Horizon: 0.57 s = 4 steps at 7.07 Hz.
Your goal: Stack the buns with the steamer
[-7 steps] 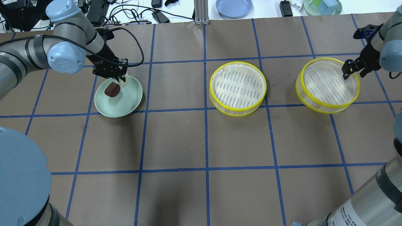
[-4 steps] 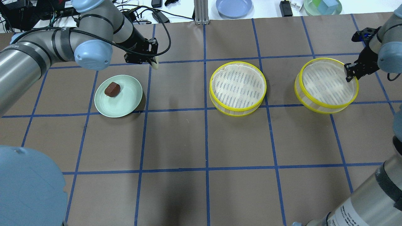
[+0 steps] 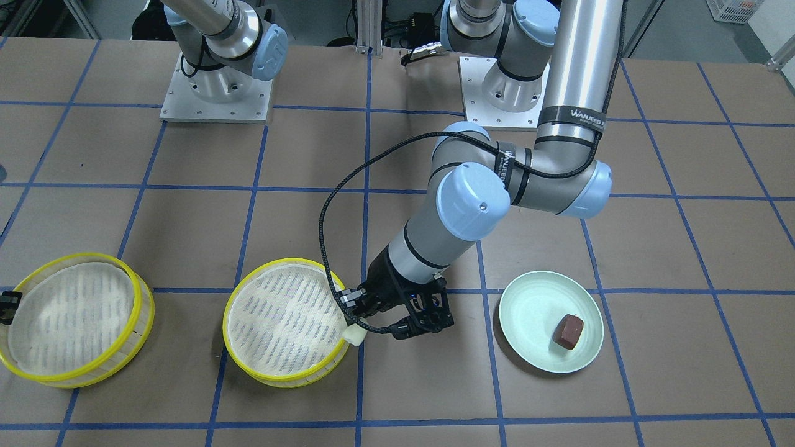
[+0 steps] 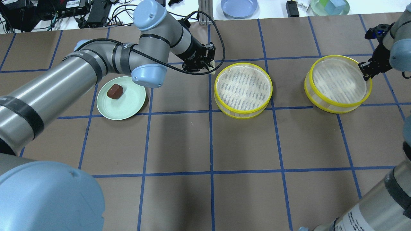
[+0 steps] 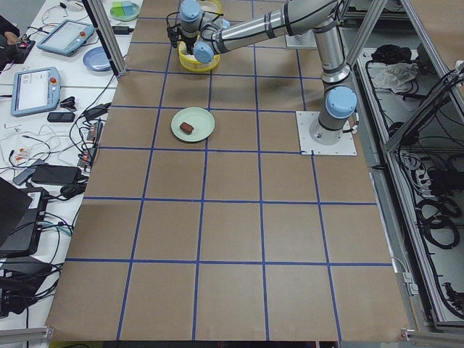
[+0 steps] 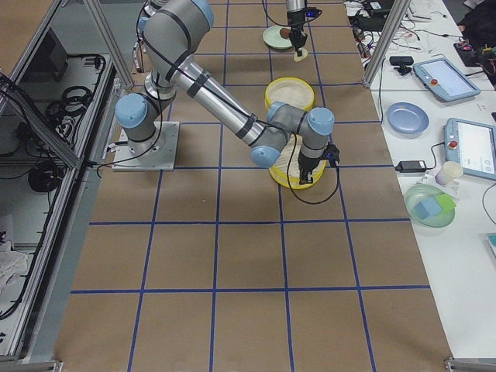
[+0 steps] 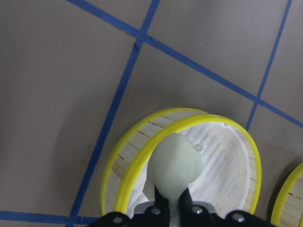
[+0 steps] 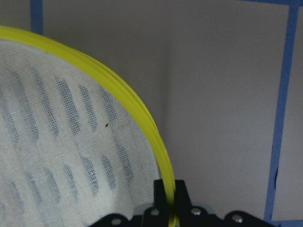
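My left gripper (image 4: 210, 68) is shut on the cream-white bun (image 4: 212, 70) and holds it above the left rim of the middle yellow-rimmed steamer (image 4: 243, 114). The wrist view shows the bun (image 7: 174, 163) over that steamer's rim (image 7: 142, 151). The front view shows the bun (image 3: 354, 336) too. The dark reddish-brown bun (image 4: 114, 91) lies on the pale green plate (image 4: 130, 104). My right gripper (image 4: 366, 72) is shut on the right edge of the second steamer (image 4: 335, 110). Its yellow rim (image 8: 142, 116) runs between the fingers.
A blue plate (image 4: 239, 7), a green bowl with blocks (image 4: 329, 6) and cables (image 4: 96, 14) lie beyond the table's far edge. The two steamers stand about a hand's width apart. Blue tape lines grid the brown tabletop.
My left gripper lifted the cream bun off the green plate and carried it right to the middle steamer's rim. My right gripper closed on the right steamer's rim, and that steamer shifted slightly.
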Motion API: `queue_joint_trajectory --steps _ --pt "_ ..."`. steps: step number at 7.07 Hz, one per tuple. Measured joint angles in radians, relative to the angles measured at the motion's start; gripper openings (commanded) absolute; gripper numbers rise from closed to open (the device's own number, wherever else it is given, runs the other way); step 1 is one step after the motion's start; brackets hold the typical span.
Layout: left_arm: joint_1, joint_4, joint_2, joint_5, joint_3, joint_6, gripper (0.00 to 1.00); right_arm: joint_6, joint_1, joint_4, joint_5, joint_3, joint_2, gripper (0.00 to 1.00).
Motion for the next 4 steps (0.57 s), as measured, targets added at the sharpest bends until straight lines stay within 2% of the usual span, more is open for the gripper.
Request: queue_joint_trajectory --steps 1,2,3,4 --pt "-0.022 0.015 -0.029 -0.030 0.000 -0.014 0.70 0.002 0.003 0.004 -0.002 -0.001 -0.019 0.00" --pt "-0.039 0.020 -0.047 -0.045 0.000 -0.048 0.91 0.006 0.008 0.015 0.001 -0.002 -0.037 0.00" --pt "-0.048 0.023 -0.055 -0.049 0.000 -0.088 0.97 0.009 0.011 0.030 0.004 -0.003 -0.050 0.00" --pt "-0.052 0.026 -0.057 -0.050 0.001 -0.110 0.99 0.011 0.012 0.039 0.005 -0.003 -0.056 0.00"
